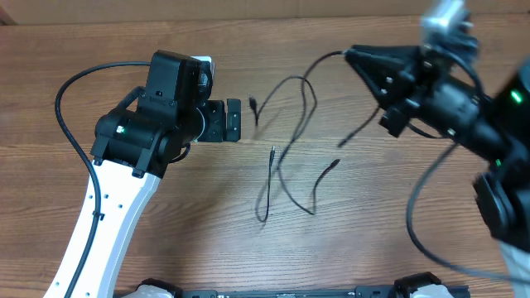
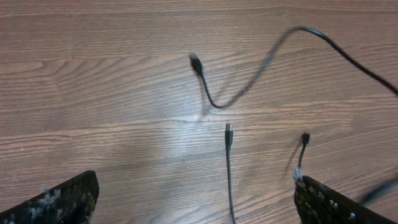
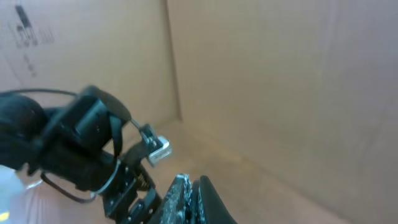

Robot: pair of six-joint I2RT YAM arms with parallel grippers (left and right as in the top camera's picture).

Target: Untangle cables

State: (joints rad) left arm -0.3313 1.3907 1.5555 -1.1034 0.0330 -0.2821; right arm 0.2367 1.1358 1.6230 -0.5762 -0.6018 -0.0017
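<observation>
Left claw (image 1: 236, 121) reaches forward, spread wide; right claw (image 1: 349, 55), raised, pinches a cable (image 2: 314, 32).

Wooden table (image 1: 207, 248), perhaps three black cables (image 2: 228, 163)

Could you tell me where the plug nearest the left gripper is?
In the overhead view, the plug is just beyond the open left gripper, toward the middle of the table.
</observation>
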